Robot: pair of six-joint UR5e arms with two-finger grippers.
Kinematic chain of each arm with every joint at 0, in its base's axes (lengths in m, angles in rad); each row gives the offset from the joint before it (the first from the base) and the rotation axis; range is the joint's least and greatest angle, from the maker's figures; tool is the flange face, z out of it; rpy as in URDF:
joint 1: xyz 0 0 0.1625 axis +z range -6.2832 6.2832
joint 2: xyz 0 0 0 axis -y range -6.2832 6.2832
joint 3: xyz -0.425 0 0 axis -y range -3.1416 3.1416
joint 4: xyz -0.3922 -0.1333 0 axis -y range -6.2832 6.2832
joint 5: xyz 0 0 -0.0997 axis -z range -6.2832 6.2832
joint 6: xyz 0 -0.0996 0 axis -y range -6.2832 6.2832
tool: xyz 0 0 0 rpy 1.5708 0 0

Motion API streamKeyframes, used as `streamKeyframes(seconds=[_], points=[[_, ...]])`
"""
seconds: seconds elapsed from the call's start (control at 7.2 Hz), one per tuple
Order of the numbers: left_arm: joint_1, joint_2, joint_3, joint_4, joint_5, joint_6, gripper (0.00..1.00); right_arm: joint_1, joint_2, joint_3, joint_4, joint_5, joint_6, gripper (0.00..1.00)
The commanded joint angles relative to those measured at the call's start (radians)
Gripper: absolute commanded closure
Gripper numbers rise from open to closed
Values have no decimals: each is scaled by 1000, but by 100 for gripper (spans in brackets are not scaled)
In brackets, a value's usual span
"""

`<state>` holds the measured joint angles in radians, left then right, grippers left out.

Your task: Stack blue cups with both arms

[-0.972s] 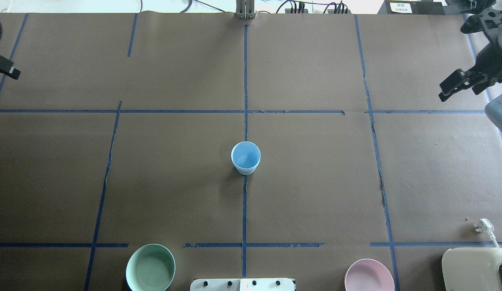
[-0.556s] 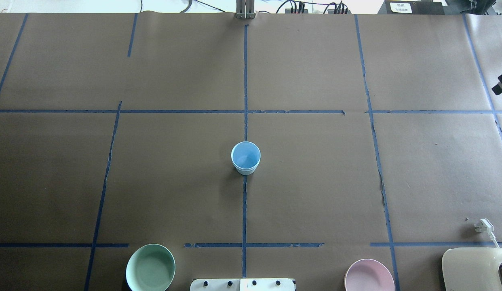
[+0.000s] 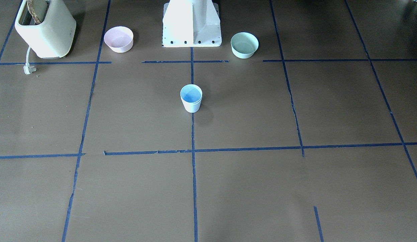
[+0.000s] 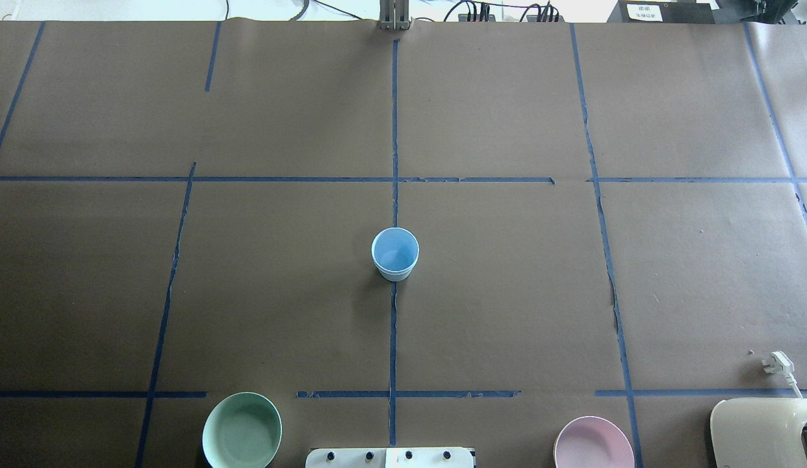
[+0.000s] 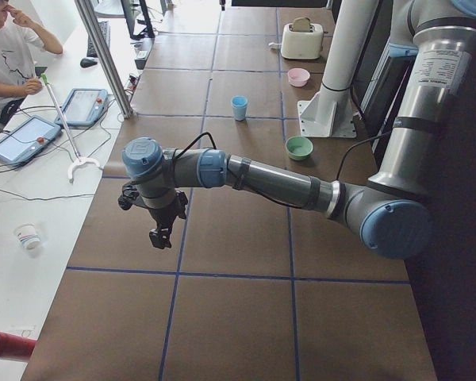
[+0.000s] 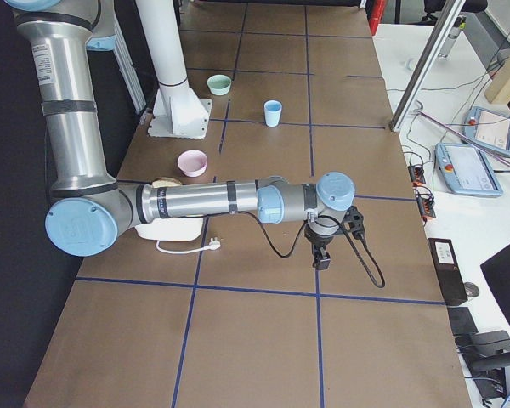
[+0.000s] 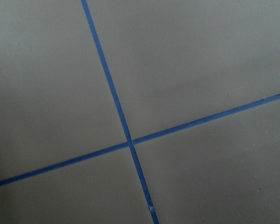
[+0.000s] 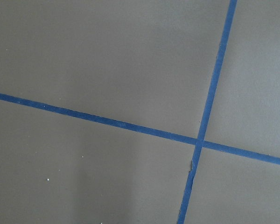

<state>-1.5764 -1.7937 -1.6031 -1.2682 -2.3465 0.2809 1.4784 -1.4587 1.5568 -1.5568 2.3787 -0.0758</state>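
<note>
One pale-blue cup shape [image 4: 395, 255] stands upright at the table's centre on the middle tape line; it also shows in the front view [image 3: 191, 98]. I cannot tell whether a second cup is nested inside it. No other blue cup is in view. My left gripper [image 5: 159, 232] hangs over the table's far left end, seen only in the left side view. My right gripper [image 6: 320, 257] hangs over the far right end, seen in the right side view and at the very top edge of the left side view. The left one is open; I cannot tell if the right one is open or shut. Both wrist views show only brown paper and crossing blue tape.
A mint-green bowl [image 4: 242, 431] and a pink bowl [image 4: 593, 444] sit near the white pedestal base [image 3: 191, 23]. A cream toaster [image 4: 764, 432] with a white plug [image 4: 777, 362] is at the near right. An operator [image 5: 4, 48] sits beyond the table.
Both grippers have left the overhead view: the right one withdrew off the right edge, the left one off the left edge. The cup has not moved.
</note>
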Motion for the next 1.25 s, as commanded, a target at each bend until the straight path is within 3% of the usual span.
streamKeyframes(seconds=[0.0,1.11], points=[[1,11,6,4,-1,-68,0,2,-11,-1,20,-3,1,0],[27,83,-27,-84,-5,-63,0,2,-38,-6,20,-3,-4,0]])
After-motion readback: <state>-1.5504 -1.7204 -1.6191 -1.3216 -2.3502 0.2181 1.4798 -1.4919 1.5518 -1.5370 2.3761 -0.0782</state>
